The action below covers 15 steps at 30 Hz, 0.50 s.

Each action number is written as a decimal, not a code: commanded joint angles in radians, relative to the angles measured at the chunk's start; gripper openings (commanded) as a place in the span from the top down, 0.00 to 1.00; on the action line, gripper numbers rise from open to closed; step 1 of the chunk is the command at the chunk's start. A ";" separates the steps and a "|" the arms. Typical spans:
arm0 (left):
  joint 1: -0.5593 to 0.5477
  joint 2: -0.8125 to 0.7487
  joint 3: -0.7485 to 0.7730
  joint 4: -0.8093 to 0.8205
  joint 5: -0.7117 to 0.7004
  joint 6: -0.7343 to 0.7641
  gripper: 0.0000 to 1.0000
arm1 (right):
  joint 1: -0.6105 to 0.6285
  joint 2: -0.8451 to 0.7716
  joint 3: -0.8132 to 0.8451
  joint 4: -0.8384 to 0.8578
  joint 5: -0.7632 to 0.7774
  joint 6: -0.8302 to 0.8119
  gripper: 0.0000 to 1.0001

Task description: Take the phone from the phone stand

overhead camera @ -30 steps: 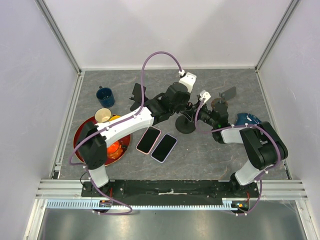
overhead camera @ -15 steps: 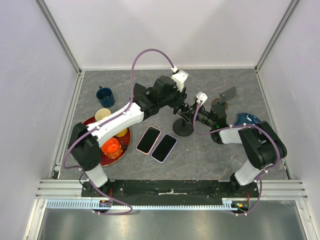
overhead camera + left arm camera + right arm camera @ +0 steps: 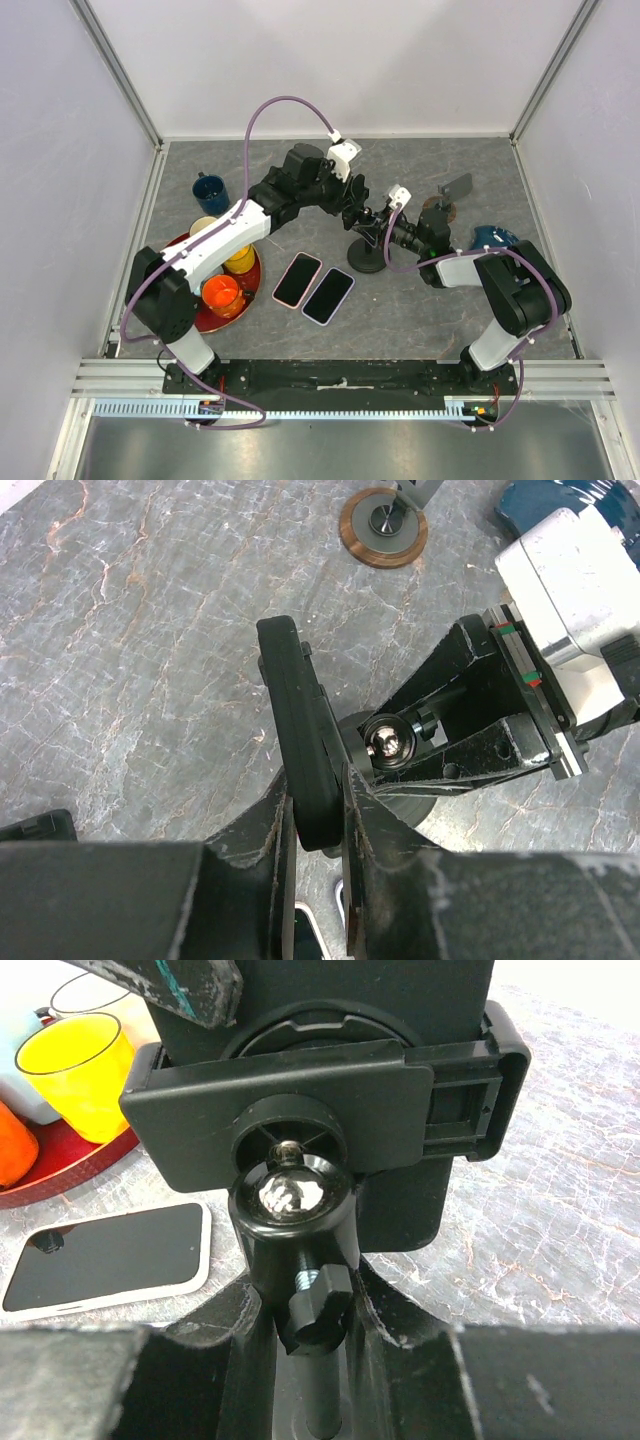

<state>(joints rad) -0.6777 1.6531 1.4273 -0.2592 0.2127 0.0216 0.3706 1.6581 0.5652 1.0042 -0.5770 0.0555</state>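
Note:
The black phone stand (image 3: pixel 367 258) sits mid-table, holding a black phone (image 3: pixel 357 212) in its cradle. My left gripper (image 3: pixel 350 205) is shut on the phone. In the left wrist view the phone (image 3: pixel 300 730) stands edge-on between my left gripper's (image 3: pixel 315 800) fingers, next to the stand's ball joint (image 3: pixel 388 742). My right gripper (image 3: pixel 386 232) is shut on the stand's stem. In the right wrist view my right gripper (image 3: pixel 312 1310) clamps the stem under the ball, and the cradle (image 3: pixel 330 1100) hides most of the phone (image 3: pixel 410 1000).
Two phones (image 3: pixel 297 279) (image 3: pixel 329 295) lie flat in front of the stand. A red plate (image 3: pixel 178 255) with yellow and orange cups sits at left, with a blue mug (image 3: pixel 210 190) behind it. A second stand with a brown base (image 3: pixel 440 207) and a blue object (image 3: pixel 492 238) are at right.
My left arm has swung back and to the left while its gripper stays at the phone on the stand. The right arm and the stand have shifted only slightly left.

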 commanded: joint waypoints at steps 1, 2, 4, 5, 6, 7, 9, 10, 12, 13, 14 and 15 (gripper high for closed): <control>0.055 -0.115 0.013 -0.002 0.128 0.118 0.98 | -0.047 0.028 0.004 -0.055 0.074 -0.009 1.00; 0.062 -0.115 0.009 0.006 0.143 0.126 0.98 | -0.047 0.026 0.004 -0.061 0.072 -0.014 1.00; 0.084 -0.127 -0.005 0.026 0.166 0.143 0.98 | -0.047 0.023 0.007 -0.068 0.060 -0.020 1.00; 0.092 -0.130 -0.008 0.028 0.172 0.149 0.98 | -0.047 0.025 0.007 -0.070 0.057 -0.020 1.00; 0.105 -0.133 -0.008 0.029 0.180 0.156 0.98 | -0.047 0.023 0.007 -0.069 0.051 -0.019 1.00; 0.112 -0.139 -0.016 0.037 0.180 0.156 0.98 | -0.045 0.026 0.007 -0.067 0.054 -0.017 1.00; 0.112 -0.136 -0.011 0.037 0.154 0.118 0.98 | -0.045 0.025 0.001 -0.046 0.068 -0.011 1.00; 0.110 -0.131 -0.002 0.031 0.137 0.098 0.98 | -0.042 0.020 -0.007 -0.033 0.086 -0.010 1.00; 0.074 -0.130 -0.004 0.032 0.065 0.058 0.98 | -0.035 0.012 -0.013 -0.030 0.112 -0.017 1.00; 0.052 -0.130 -0.008 0.031 -0.049 0.058 0.98 | -0.024 0.006 -0.019 -0.023 0.141 -0.020 1.00; 0.003 -0.128 -0.011 0.031 -0.120 0.054 0.98 | -0.016 0.003 -0.024 -0.016 0.158 -0.026 1.00; -0.020 -0.127 -0.010 0.031 -0.244 0.031 0.98 | -0.010 -0.001 -0.028 -0.004 0.170 -0.026 1.00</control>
<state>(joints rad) -0.6388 1.6398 1.3987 -0.2451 0.2813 0.0555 0.3840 1.6634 0.5716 1.0096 -0.5694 0.0402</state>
